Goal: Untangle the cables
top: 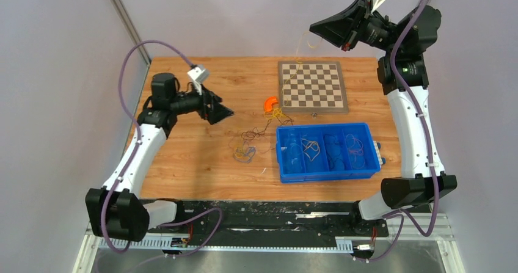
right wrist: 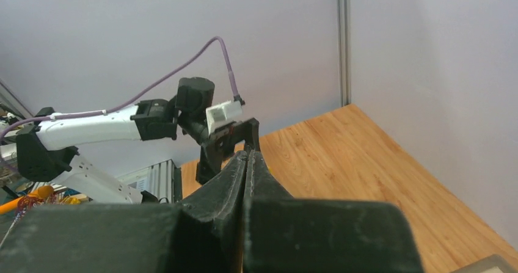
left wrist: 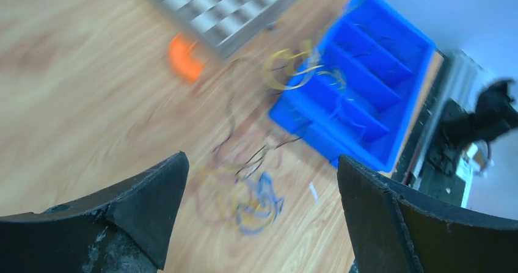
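Left jaws wide, empty; right jaws shut, hold unclear; thin loopy cables (top: 245, 154) tangled.

Walls (top: 244, 16): plain pale grey, at the back and sides.
Bench (top: 195, 157): light brown wood with lines in it.
Post (top: 125, 19): thin shiny metal, back left corner.
Light: soft and even.

- Tangled cables (top: 247, 146): thin yellow, blue, dark and reddish strands, loosely knotted, flat on the wood at the centre of the top view.
- Yellow cable (top: 278, 112): curled, just upper right of the tangle.
- Looped cables (top: 310, 148): lying apart in the compartments of the blue bin (top: 324, 174), right of centre.
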Robot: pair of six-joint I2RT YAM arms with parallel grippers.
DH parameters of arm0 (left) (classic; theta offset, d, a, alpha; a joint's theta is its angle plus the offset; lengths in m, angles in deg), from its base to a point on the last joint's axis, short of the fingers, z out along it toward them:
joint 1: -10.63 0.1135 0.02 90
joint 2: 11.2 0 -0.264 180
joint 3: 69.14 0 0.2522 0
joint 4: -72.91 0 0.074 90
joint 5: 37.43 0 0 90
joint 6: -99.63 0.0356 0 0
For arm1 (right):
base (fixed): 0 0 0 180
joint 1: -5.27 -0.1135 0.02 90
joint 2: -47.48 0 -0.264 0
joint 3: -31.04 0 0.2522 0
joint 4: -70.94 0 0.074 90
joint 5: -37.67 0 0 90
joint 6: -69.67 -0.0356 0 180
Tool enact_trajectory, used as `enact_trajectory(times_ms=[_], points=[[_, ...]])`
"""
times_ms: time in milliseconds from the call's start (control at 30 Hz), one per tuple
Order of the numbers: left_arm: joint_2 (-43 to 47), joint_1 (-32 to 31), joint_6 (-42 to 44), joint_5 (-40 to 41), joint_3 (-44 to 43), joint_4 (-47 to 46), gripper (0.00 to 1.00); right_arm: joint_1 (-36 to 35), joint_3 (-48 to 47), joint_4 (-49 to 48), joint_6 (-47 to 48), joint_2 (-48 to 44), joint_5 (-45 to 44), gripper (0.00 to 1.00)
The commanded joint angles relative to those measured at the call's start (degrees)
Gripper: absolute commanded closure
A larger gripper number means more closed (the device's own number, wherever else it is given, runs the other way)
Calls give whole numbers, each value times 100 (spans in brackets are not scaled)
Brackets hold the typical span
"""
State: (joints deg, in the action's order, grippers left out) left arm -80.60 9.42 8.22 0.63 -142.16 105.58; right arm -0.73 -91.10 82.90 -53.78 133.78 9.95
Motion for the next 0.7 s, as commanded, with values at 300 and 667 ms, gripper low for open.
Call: enact_trajectory(times_ms=[300,667], points=[[-1812,-2920,-304,1012,-1261,-2512,1,-733,-294,-532,-551,-278,14,100],[-2782,-2016,-56,1665,-500,-1274,60,201,-1306,-877,-1331,-205,-375,100]])
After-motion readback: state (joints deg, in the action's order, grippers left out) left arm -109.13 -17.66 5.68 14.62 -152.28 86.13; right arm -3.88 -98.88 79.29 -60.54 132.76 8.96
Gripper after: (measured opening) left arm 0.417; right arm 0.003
